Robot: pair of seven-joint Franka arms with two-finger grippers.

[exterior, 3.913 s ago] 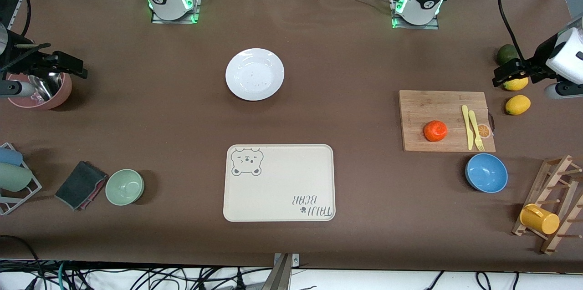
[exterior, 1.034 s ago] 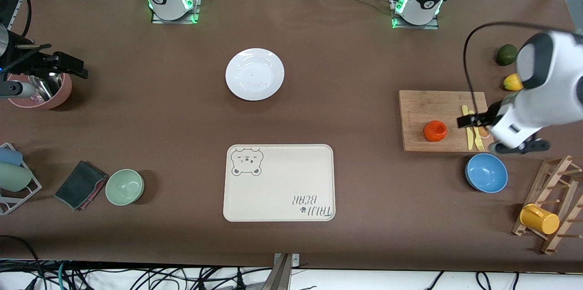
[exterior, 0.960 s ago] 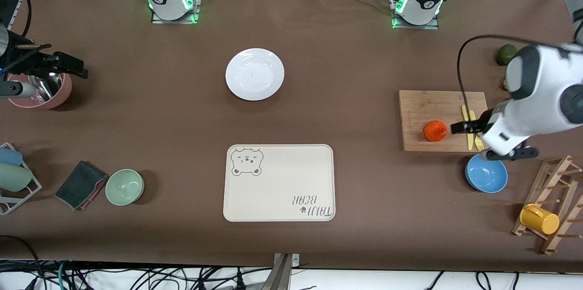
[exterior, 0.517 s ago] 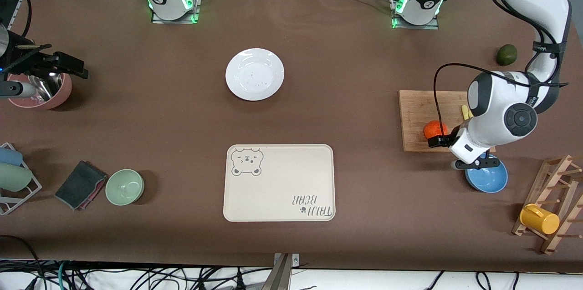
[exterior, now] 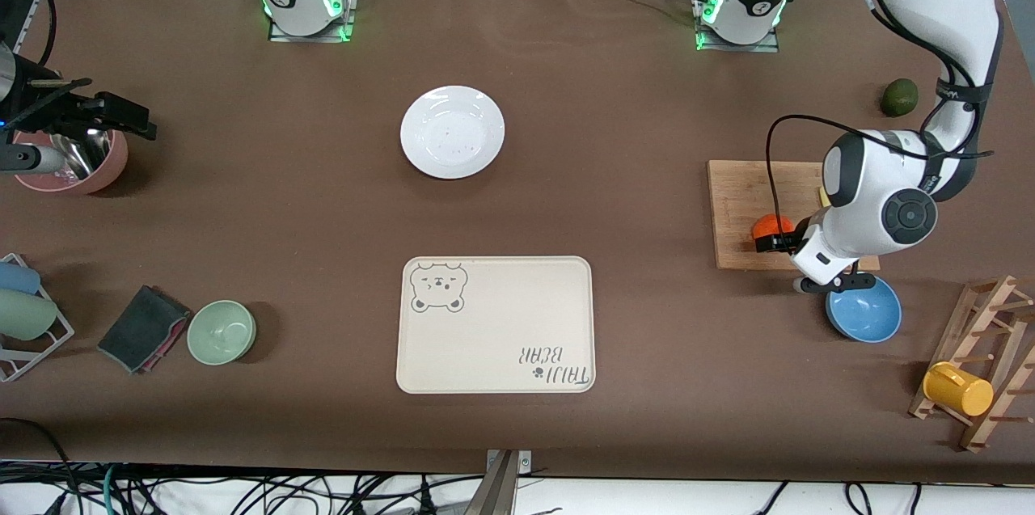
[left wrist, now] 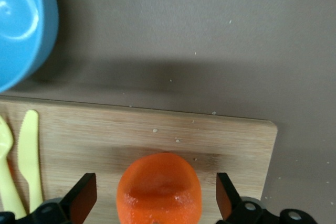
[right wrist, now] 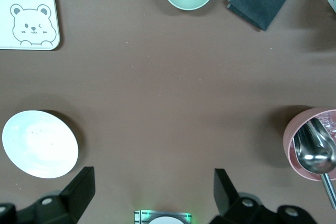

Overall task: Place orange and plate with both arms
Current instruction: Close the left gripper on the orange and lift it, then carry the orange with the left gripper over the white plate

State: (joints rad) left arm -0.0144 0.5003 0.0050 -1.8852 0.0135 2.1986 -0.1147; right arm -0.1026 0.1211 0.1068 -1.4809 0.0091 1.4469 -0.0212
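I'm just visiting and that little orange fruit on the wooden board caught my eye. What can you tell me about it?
The small round bright orange fruit looks glossy and slightly flattened, with a shallow dimple on top. It sits whole on the bamboo cutting board, near the board's edge toward the front camera. The left arm's tool is around it, its two black fingers open on either side, not touching it. A pale yellow plastic knife lies apart on the same board.

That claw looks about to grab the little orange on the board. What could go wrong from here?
The orange is round and sits loose on the cutting board, between the open fingers of the left gripper. An uneven close might roll it away. The yellow knife and fork lie close by, so a finger could nudge them. The right gripper waits open above the table, away from the plate.
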